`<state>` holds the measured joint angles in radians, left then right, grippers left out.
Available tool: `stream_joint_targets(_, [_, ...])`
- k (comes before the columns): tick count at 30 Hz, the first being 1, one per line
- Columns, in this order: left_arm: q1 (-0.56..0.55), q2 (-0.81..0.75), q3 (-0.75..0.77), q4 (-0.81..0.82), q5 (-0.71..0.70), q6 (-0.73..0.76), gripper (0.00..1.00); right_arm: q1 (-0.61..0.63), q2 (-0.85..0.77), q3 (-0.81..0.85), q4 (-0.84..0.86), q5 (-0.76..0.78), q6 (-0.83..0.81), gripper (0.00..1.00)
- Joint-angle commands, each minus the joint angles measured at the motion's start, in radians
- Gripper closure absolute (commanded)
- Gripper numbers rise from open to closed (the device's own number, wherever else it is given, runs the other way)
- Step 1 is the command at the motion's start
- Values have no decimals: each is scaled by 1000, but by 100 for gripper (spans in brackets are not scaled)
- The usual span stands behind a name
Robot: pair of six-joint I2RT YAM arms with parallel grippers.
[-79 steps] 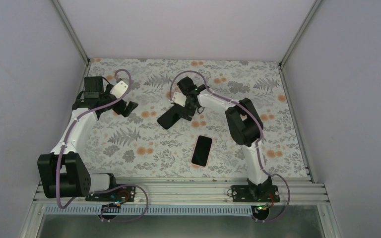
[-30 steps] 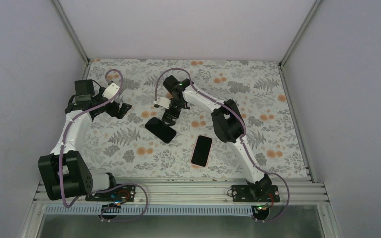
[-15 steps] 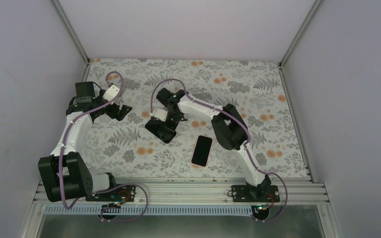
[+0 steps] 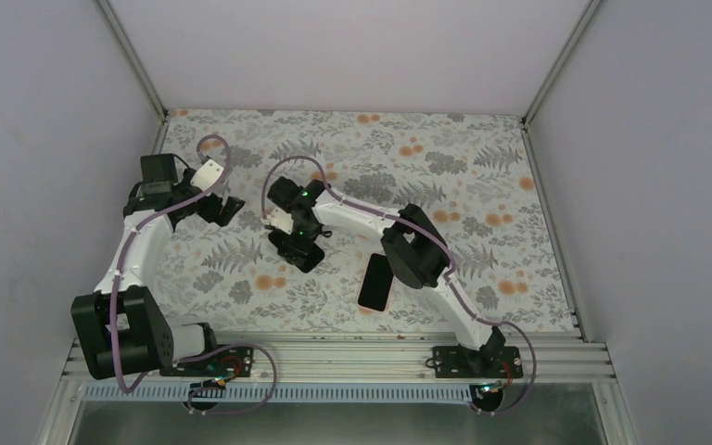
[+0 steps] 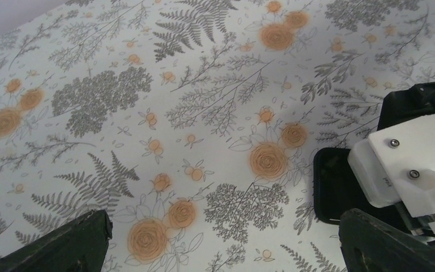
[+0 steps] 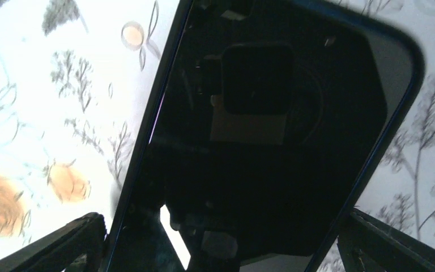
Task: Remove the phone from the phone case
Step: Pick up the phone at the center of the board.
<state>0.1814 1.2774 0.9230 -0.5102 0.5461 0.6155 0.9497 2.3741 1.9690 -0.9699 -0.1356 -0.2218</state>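
Observation:
My right gripper (image 4: 298,239) is open around the black phone (image 4: 302,250) across its width, low over the table, left of centre. In the right wrist view the glossy phone (image 6: 260,141) fills the frame between my fingers (image 6: 62,243) and mirrors the camera. The pink phone case (image 4: 375,286) lies flat on the table to the right of it, dark face up, its top partly hidden by my right arm. My left gripper (image 4: 220,209) is open and empty, hovering left of the phone. In the left wrist view, the phone's corner (image 5: 337,190) shows beside my right wrist.
The table has a floral cloth (image 4: 482,185). Grey walls and metal posts (image 4: 134,60) close the left, back and right sides. A metal rail (image 4: 334,357) with the arm bases runs along the near edge.
My right gripper has moved to the left and toward the near side, turning and lowering. My left gripper has drawn back slightly to the left and stays open.

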Motion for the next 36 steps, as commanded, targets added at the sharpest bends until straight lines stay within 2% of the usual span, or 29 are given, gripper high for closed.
stream_joint_targets(1, [6, -29, -26, 10, -54, -6, 0, 17, 191, -14, -64, 29, 55, 0])
stream_joint_targets(6, [7, -58, -34, 5, -82, 3, 0, 23, 192, -83, -36, 149, 48, 0])
stream_joint_targets(14, [10, -59, -27, -2, -81, -2, 0, 18, 71, -370, 60, 265, 46, 3])
stream_joint_targets(22, [10, -29, 4, -12, -47, -12, 0, -20, 62, -459, 93, 255, 41, 28])
stream_joint_targets(27, [10, -11, 14, -21, -30, -5, 0, -53, 31, -472, 136, 283, 29, 32])
stream_joint_targets(29, [8, 22, 24, -47, 17, 8, 0, -66, -10, -490, 188, 295, 12, 34])
stream_joint_targets(36, [3, 222, 152, -266, 186, 93, 0, -69, -231, -557, 378, 299, -56, 39])
